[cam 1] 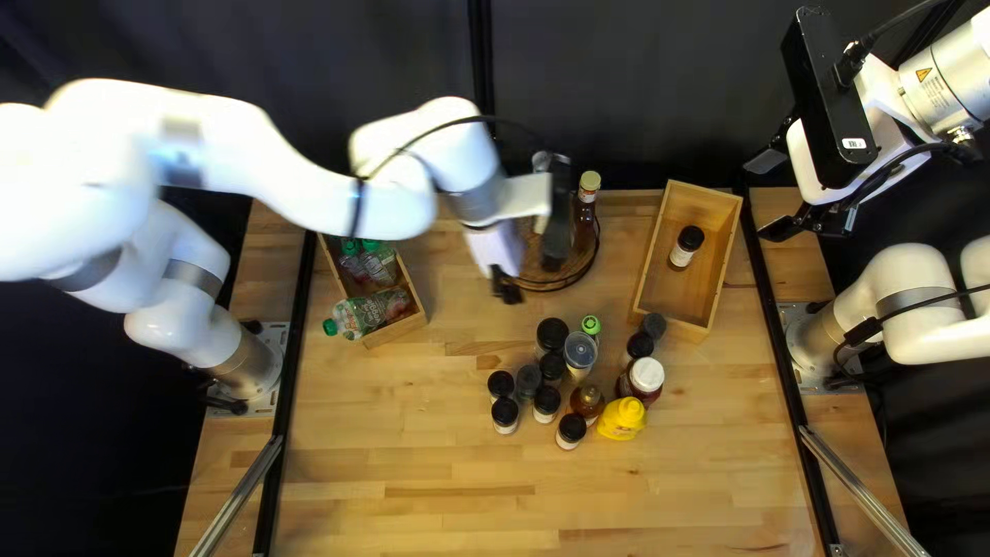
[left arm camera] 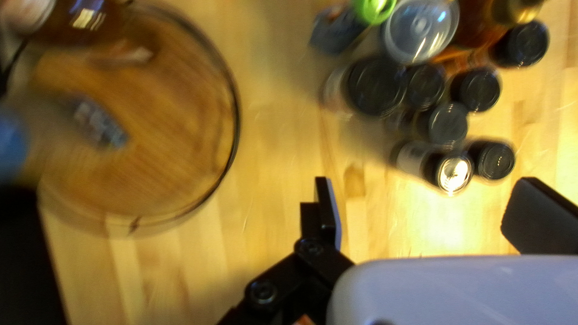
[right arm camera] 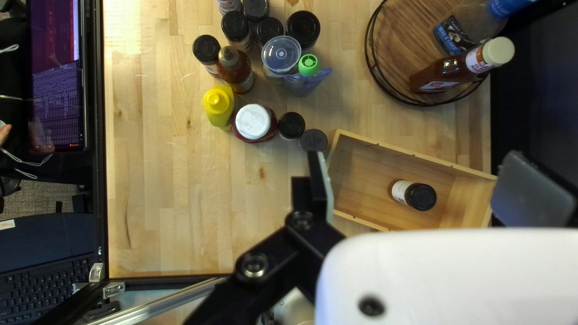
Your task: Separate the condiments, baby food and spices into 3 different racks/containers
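Dark curtain and gear around the tabletop
The curtain hangs behind the far edge; in the right wrist view, a lit screen, white cables and a keyboard sit beyond a black rail.

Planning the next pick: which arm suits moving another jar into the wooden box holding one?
Right, I'd judge: my open right gripper faces that box, a dark-lidded jar standing at its corner. My left gripper hangs farther off.

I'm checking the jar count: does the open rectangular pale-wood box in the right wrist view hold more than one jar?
No, only one small cylindrical black-capped jar lies in the box.
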`<action>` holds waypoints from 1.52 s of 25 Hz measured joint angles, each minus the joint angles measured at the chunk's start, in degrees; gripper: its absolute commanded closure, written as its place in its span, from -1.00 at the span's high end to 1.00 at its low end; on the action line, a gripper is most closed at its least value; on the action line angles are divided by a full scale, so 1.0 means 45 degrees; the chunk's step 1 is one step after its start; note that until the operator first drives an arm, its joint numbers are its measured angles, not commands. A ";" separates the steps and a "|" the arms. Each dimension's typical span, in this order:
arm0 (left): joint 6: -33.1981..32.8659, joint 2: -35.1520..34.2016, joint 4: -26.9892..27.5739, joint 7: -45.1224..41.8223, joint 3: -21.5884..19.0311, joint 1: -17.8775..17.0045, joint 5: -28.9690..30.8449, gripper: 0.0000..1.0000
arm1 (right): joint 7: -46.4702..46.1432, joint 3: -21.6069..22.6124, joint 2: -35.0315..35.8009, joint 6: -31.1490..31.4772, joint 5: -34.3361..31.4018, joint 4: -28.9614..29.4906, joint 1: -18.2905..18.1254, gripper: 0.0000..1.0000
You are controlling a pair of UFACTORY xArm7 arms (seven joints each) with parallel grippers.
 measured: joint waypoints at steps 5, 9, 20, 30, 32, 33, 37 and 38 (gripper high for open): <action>-0.1201 0.0808 0.0228 -0.1899 -0.0005 -0.0413 -0.0048 1.00 | 0.0000 0.0000 0.0000 0.0000 0.0000 0.0000 0.0000 1.00; -0.1921 0.1364 0.0302 -0.3695 0.0227 -0.0866 0.0434 1.00 | 0.0000 0.0000 0.0000 0.0000 0.0000 0.0000 0.0000 1.00; -0.2615 0.2864 0.0682 -0.6286 0.0717 -0.1626 0.1157 1.00 | 0.0000 0.0000 0.0000 0.0000 0.0000 0.0000 0.0000 1.00; -0.2638 0.3149 0.0698 -0.6537 0.0731 -0.1607 0.1041 -1.00 | 0.0000 0.0000 0.0000 0.0000 0.0000 0.0000 0.0000 1.00; -0.2459 0.3164 0.0896 -0.6557 0.0742 -0.1601 0.1070 -1.00 | 0.0000 0.0000 0.0000 0.0000 0.0000 0.0000 0.0000 1.00; -0.2337 0.3168 0.1014 -0.6553 0.0748 -0.1582 0.1083 -1.00 | 0.0000 0.0000 0.0000 0.0000 0.0000 0.0000 0.0000 1.00; -0.1508 0.2820 0.1538 -0.6544 0.0910 -0.1543 0.1395 -1.00 | 0.0000 0.0000 0.0000 0.0000 0.0000 0.0000 0.0000 1.00; -0.1237 0.2669 0.1689 -0.6560 0.0975 -0.1546 0.1535 -1.00 | 0.0000 0.0000 0.0000 0.0000 0.0000 0.0000 0.0000 1.00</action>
